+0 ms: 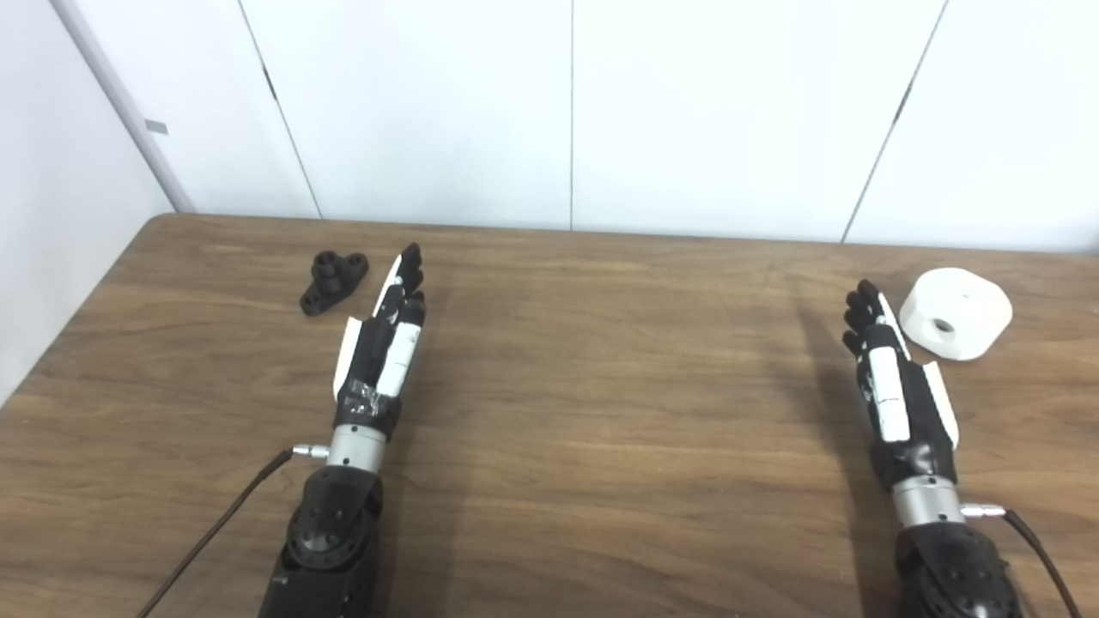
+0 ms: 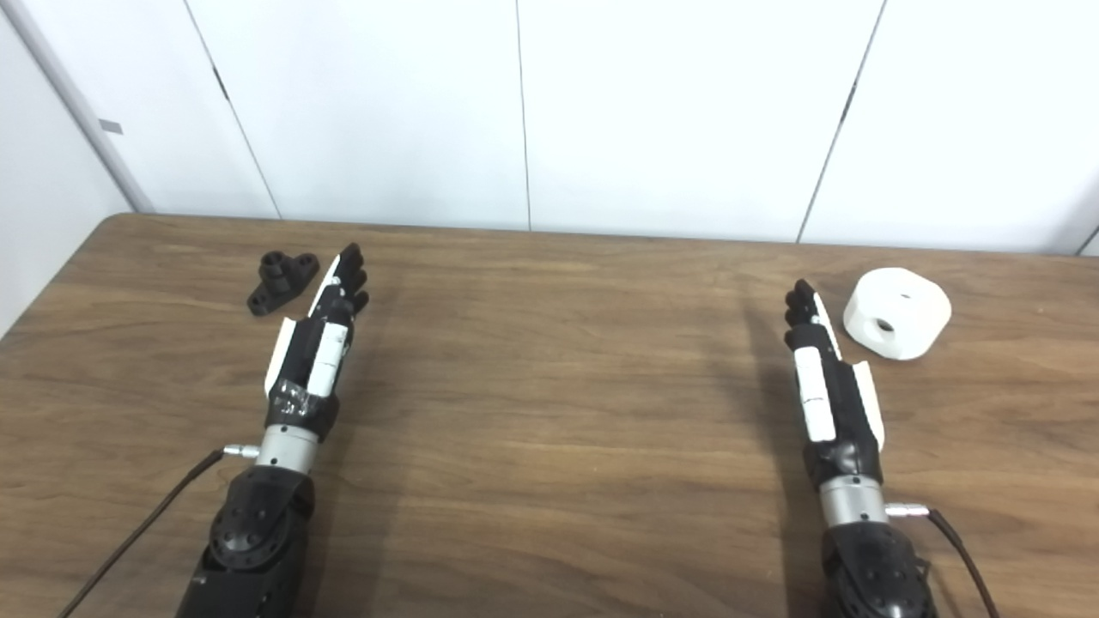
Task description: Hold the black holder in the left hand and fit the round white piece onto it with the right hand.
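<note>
A brown wood-grain tabletop (image 1: 601, 412) runs back to white wall panels (image 1: 687, 112). Nearest, both forearms reach in from the bottom edge. The left robot hand (image 1: 386, 330) is stretched out flat with its fingers extended, holding nothing. The right robot hand (image 1: 893, 369) is likewise extended and empty, fingers pointing away toward the wall. Just beyond and left of the left fingertips lies the black holder (image 1: 333, 281), its long axis running diagonally from near-left to far-right, its short tube standing upright. Just right of the right fingertips sits the round white piece (image 1: 956, 312), lying flat, the hole in its side facing toward the camera.
</note>
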